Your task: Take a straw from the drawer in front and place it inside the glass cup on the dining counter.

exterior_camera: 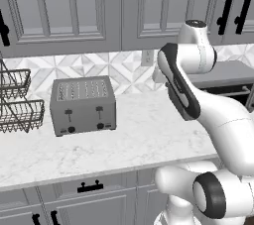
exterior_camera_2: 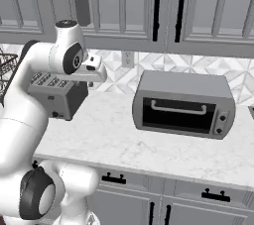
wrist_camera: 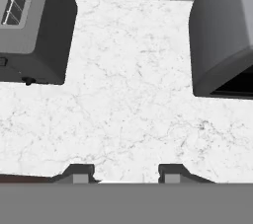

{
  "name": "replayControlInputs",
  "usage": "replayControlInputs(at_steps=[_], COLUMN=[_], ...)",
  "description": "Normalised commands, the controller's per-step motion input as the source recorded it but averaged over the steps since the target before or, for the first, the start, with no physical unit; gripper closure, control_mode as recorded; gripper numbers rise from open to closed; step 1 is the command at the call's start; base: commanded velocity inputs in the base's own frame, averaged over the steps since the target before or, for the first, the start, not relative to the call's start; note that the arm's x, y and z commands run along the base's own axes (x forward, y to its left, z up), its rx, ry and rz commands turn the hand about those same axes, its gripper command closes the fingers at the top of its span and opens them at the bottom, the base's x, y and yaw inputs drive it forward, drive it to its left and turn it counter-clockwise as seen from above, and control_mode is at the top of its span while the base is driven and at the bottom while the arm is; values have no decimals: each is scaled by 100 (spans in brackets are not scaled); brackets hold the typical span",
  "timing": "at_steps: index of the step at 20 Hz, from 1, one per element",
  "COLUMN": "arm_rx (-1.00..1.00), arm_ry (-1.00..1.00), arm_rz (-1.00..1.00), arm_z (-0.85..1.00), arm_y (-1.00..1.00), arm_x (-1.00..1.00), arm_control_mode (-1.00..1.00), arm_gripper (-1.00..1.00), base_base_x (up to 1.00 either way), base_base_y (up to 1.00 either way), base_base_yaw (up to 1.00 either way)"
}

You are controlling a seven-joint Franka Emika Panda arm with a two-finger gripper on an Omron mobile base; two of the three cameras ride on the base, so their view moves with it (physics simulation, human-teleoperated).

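The arm (exterior_camera: pixel 198 100) stood folded above the white marble-look tabletop (exterior_camera: pixel 139 140), its hand turned downward over the bare stretch of stone. In the hand view the two dark fingers (wrist_camera: pixel 79 173) rose from the bottom edge, spread apart with a plain gap of tabletop between them and nothing pinched. The gripper (wrist_camera: pixel 123 174) hung above the surface, touching nothing.

A grey four-slot toaster (exterior_camera: pixel 83 105) stood on the tabletop toward the left, its slots upward and its two levers and knobs facing the front. Left of it, a tiered wire basket rack (exterior_camera: pixel 17 105) stood at the edge of the left base view. To the right, a grey toaster oven (exterior_camera_2: pixel 183 105) with a dark glass door and a pale bar handle rested on the same tabletop, well apart from the toaster. In the hand view the hand looked straight down between these two appliances.

Behind them ran a tiled backsplash (exterior_camera: pixel 99 68) with a wall outlet (exterior_camera_2: pixel 128 59), and above it grey upper cabinet doors (exterior_camera_2: pixel 168 6) with long black handles.

Below the tabletop edge sat the drawer (exterior_camera: pixel 89 189), its grey front closed flush and its short black bar handle facing out; from this angle it was probably the one directly in front of the base, though further drawer fronts (exterior_camera_2: pixel 213 194) with like handles lined up to the right.
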Motion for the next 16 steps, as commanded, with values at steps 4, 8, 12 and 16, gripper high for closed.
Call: replayControlInputs(at_steps=[4,8,12,16], arm_rx=[0,0,0,0], arm_ry=[0,0,0,0], arm_rz=[0,0,0,0], arm_z=[0,0,0,0], arm_y=[0,0,0,0], arm_x=[0,0,0,0], arm_control_mode=[100,100,100,100], arm_gripper=[-100,-100,-100,-100], base_base_x=[-27,-61,-46,-12], base_base_y=[25,51,53,72], base_base_yaw=[-11,-30,-30,-34])
